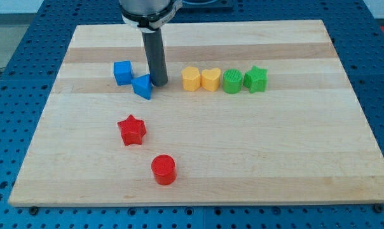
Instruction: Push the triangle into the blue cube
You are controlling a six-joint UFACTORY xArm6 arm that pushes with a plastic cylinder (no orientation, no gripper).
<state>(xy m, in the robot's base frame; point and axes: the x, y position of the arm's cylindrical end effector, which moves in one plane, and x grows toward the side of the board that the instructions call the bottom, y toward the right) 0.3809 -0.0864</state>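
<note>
The arm enters from the view's top, its wide dark collar partly cut off by the frame edge. A straight dark rod point(156, 57) hangs upright from it, and my tip point(158, 84) rests down on the surface left of centre.

My tip point(158, 83) stood just right of the blue triangle point(142, 86), which sat just right of and below the blue cube point(122, 72). Rightward ran a row: yellow hexagon point(191, 79), yellow heart point(210, 79), green cylinder point(232, 81), green star point(255, 79). Toward the view's bottom lay the red star point(132, 130), with the red cylinder point(163, 169) below and right of it.
</note>
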